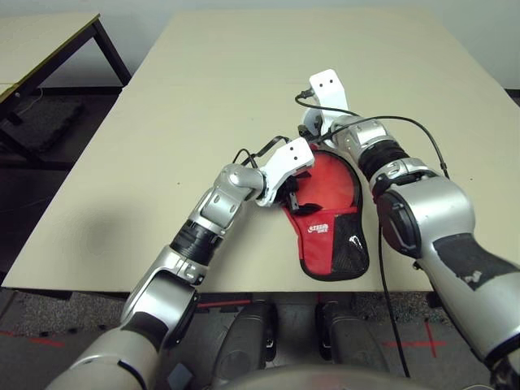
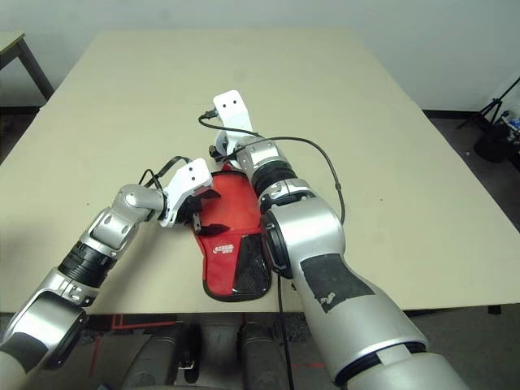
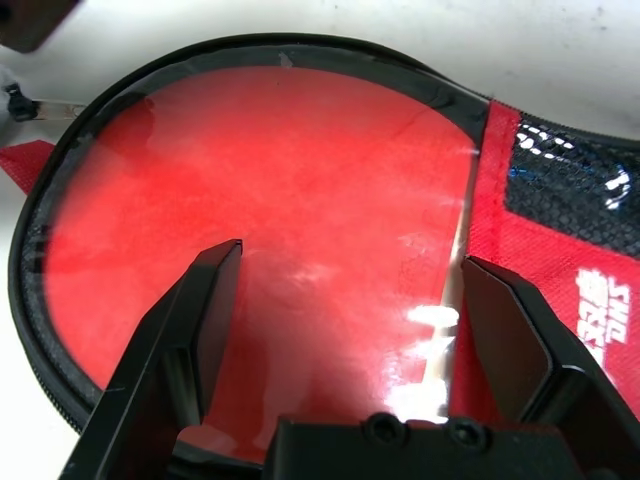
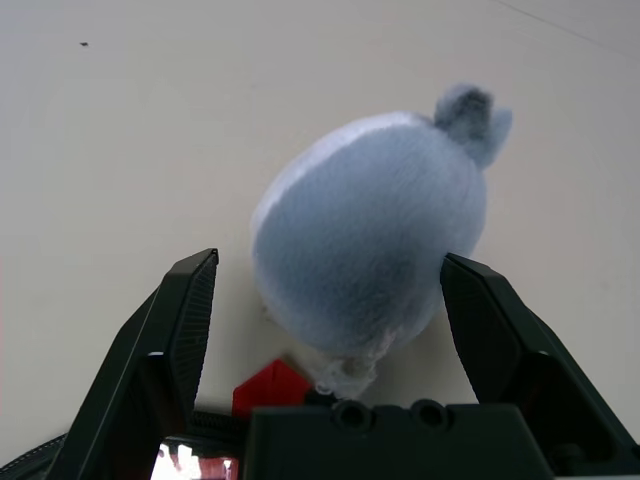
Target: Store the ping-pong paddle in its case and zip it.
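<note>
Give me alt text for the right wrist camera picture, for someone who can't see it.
A small grey round soft pouch lies on the beige table, framed between the two open black fingers of the right gripper. A small red corner of the case shows between the fingers' bases, beside the pouch's near end.

A pale beige surface point(image 1: 203, 97) carries the red case point(image 1: 329, 219), which lies flat near its front edge. A small grey fluffy pouch point(image 4: 375, 240) rests just beyond the case, farther from that edge.
</note>
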`<state>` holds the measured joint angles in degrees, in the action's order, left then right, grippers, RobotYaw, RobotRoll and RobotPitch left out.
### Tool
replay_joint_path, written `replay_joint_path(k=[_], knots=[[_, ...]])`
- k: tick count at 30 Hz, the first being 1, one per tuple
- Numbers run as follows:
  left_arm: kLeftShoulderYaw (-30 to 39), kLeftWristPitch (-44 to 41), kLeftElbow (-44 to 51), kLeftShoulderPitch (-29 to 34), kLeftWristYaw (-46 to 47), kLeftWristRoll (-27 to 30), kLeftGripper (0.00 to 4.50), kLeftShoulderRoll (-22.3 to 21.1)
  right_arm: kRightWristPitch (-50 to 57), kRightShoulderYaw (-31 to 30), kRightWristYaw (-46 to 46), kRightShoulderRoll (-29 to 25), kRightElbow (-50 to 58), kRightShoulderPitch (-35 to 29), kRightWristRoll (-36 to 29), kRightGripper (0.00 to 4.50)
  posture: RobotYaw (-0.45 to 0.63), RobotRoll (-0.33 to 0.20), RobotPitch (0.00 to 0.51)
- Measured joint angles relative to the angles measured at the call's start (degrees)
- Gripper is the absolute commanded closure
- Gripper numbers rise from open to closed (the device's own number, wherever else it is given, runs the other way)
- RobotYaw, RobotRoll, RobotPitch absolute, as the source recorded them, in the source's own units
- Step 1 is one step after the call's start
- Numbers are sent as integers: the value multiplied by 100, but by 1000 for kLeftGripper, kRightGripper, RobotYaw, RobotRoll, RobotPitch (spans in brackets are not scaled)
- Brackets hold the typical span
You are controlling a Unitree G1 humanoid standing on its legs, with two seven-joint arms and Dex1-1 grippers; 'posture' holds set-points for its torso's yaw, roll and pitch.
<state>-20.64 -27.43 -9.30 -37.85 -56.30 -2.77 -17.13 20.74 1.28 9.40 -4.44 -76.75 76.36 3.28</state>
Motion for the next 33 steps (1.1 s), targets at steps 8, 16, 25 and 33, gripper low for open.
replay_joint_path(k=[8,16,25,33], knots=[[-15,-135,203,76,65,74,0,-53,-212,2,-392,-7,-22,-32,233,2864,226,0,142],[-176,-98,168,53,63,81,0,22,-587,50,-871,-204,-47,-45,344,4477,171,0,140],[-346,233,-232,-147,41,71,0,140,-804,-19,-988,-476,-49,-293,605,4477,106,0,133],[-498,660,-704,-415,-43,44,0,272,-1051,284,-1290,-346,64,-572,383,4477,69,0,150]])
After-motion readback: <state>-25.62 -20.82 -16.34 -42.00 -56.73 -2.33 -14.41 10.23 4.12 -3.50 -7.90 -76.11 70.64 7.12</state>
